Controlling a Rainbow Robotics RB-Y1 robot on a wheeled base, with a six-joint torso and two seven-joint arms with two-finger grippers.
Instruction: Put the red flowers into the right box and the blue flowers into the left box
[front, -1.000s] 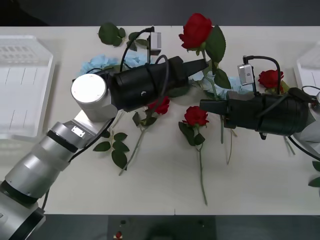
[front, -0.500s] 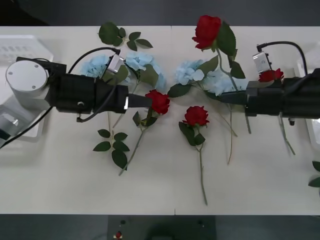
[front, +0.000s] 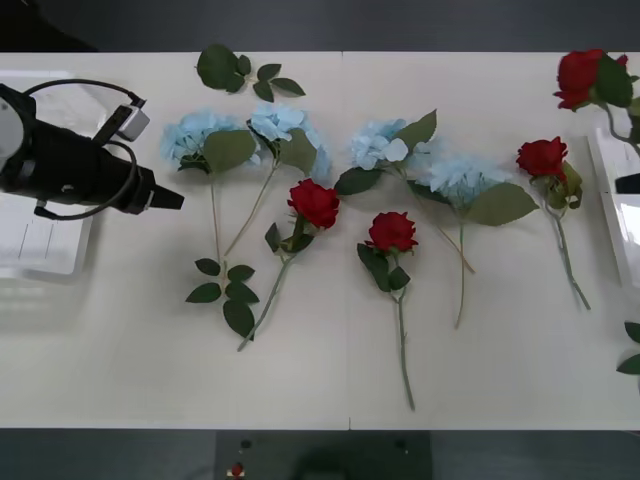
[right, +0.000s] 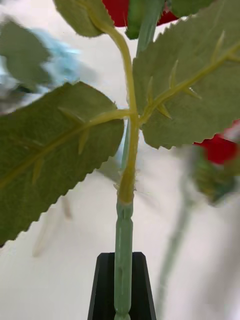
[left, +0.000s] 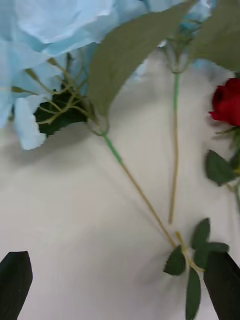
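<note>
My right gripper (right: 122, 292) is shut on the green stem of a red flower (front: 582, 76), whose bloom hangs over the table's far right corner beside the right box (front: 608, 185); a sliver of that gripper (front: 630, 183) shows at the front view's right edge. Three more red flowers (front: 315, 203) (front: 391, 232) (front: 542, 157) lie on the table. Several blue flowers (front: 195, 131) (front: 378, 143) lie in a row behind them. My left gripper (front: 172, 200) hovers open and holds nothing at the left box's (front: 40, 245) right edge, pointing at the nearest blue flower (left: 55, 30).
A bloomless leaf sprig (front: 225, 67) lies at the table's far edge. Another leaf (front: 630, 362) pokes in at the right edge. Long stems spread toward the table's near side. Bare table runs along the front edge.
Both arms have drawn apart from the middle. The left gripper went left with nothing in it. The right gripper went right and carried the red flower along.
</note>
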